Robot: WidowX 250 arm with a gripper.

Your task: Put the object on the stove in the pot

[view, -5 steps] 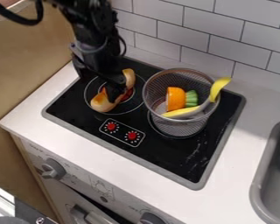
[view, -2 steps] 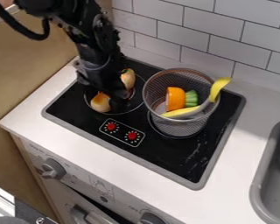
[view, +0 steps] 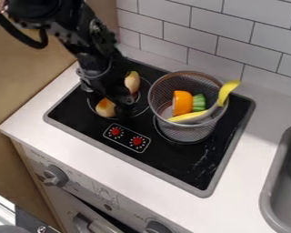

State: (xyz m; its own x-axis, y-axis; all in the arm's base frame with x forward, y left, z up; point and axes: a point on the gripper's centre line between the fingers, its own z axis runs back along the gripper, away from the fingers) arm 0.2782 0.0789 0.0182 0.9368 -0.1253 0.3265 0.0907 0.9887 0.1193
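1. The tan, orange-tinged object [view: 105,108] lies on the stove's [view: 178,166] left burner, outside the mesh pot [view: 183,132].
2. The black gripper [view: 122,97] hangs over the object's middle; whether it is open or closed cannot be told.
3. Inside the pot are an orange piece [view: 183,102] and a green piece [view: 199,102]; a curved yellow thing [view: 228,89] pokes above its rim.

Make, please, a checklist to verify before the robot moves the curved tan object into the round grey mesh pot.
1. Black two-finger gripper at the curved tan object: ok.
2. Firm grip on it: cannot tell.
3. Round grey mesh pot upright on the black stove: ok.
4. Pot free of other things: not ok, orange, green and yellow pieces inside.
5. Pot's rim unobstructed: not ok, curved yellow piece sticks out.
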